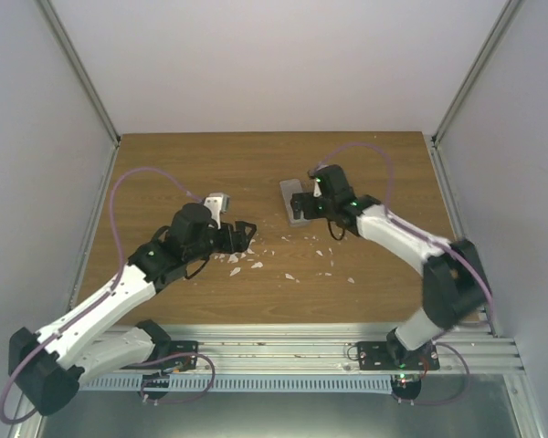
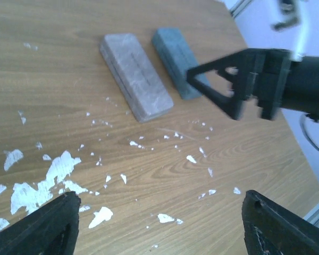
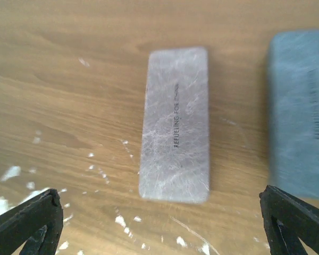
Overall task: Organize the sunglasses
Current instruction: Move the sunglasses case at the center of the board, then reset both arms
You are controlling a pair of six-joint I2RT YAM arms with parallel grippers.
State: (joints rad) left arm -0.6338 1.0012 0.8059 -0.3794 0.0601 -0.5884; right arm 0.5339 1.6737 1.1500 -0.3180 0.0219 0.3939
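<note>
The left tool (image 1: 245,235) hung over the white flecks (image 2: 37,186) on the bench (image 1: 210,164), its fingers apart and gripping nothing; the right tool (image 3: 159,215) stood open wider above the grey case (image 3: 175,125), empty too; the blue-grey case (image 3: 300,111) lay just beside that one, both flat and shut; the sunglasses showed in no view, so their place could not be told.

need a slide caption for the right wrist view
Right gripper open over a grey case, a blue-grey case beside it, on a white-flecked wooden table.
</note>
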